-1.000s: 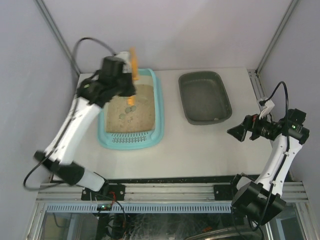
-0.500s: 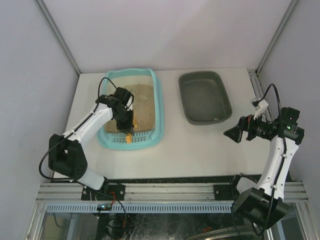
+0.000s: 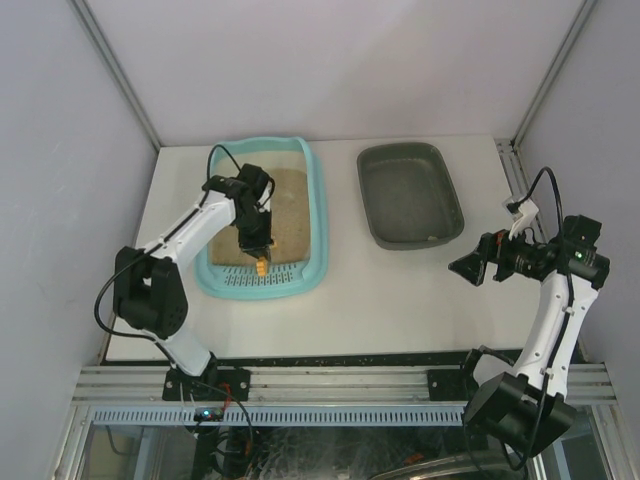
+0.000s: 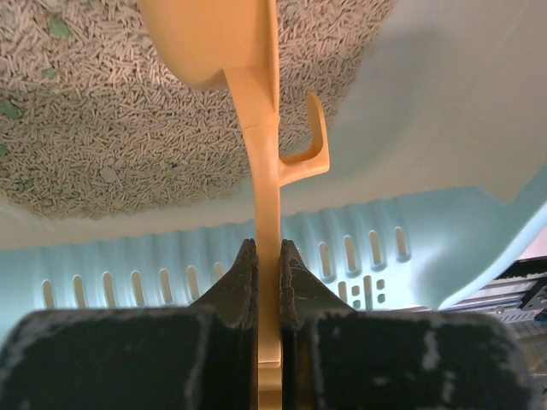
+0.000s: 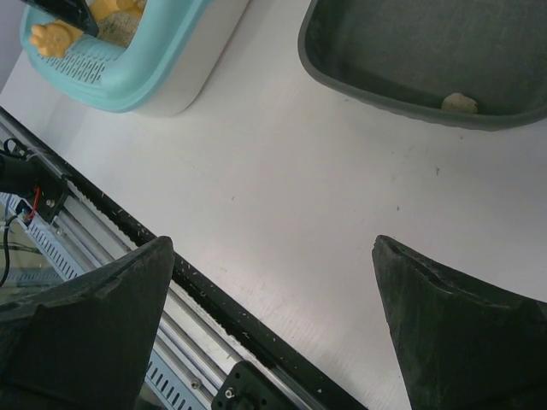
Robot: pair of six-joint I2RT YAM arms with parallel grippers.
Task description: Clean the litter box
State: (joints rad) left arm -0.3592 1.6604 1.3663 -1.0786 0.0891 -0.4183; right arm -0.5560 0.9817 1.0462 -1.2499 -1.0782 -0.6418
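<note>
The light-teal litter box (image 3: 321,225) lies at the table's left, its tan litter (image 4: 128,128) behind a slotted grate strip (image 4: 128,273) at the near end. My left gripper (image 3: 254,244) sits low inside the box by the grate. It is shut on the thin handle of an orange scoop (image 4: 267,196), whose bowl (image 4: 209,43) rests over the litter; the handle's end (image 3: 261,266) pokes out toward the grate. My right gripper (image 3: 463,268) hovers over bare table at the right, open and holding nothing (image 5: 273,248).
A dark grey tray (image 3: 410,195) stands right of the litter box, with one small pale clump (image 5: 460,102) in it. The table's black front edge and rail (image 5: 214,316) run just below the right gripper. Walls close in the back and sides.
My left arm has swung down from the box's far end, where it held the scoop raised, to the grate end inside the box. The right arm has barely shifted.
</note>
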